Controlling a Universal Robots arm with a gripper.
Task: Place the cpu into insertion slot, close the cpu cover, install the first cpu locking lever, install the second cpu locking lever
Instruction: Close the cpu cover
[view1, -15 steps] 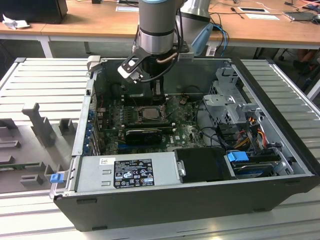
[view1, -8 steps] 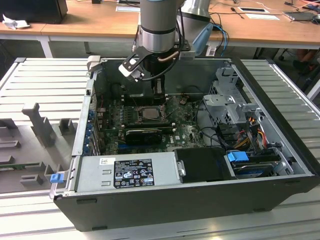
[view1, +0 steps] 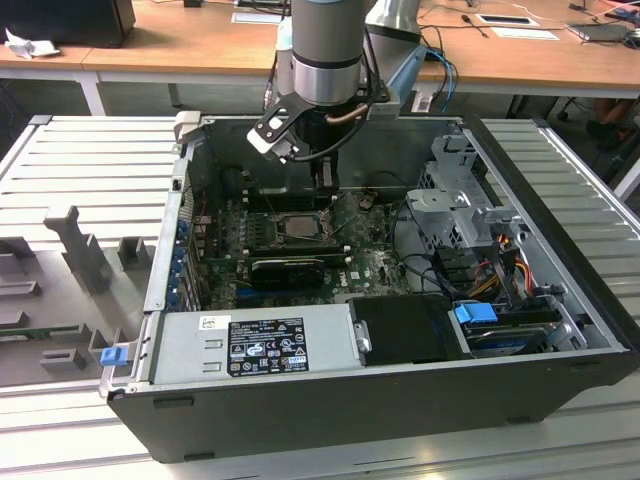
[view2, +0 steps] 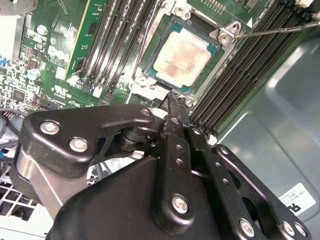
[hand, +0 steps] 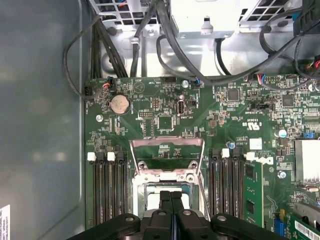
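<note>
The arm (view1: 325, 60) reaches straight down from the upper centre of the exterior view into the open computer case (view1: 350, 425). Its gripper (view1: 326, 190) is clenched with nothing seen between the fingers, tips close by the cpu (view1: 300, 226). The cpu lies seated in the insertion slot (view2: 155, 50), and the cpu cover (hand: 167, 142) stands open. At lower left is the power supply (view1: 250, 345), at centre the expansion card (view1: 290, 268), at right the drive cage (view1: 450, 200).
</note>
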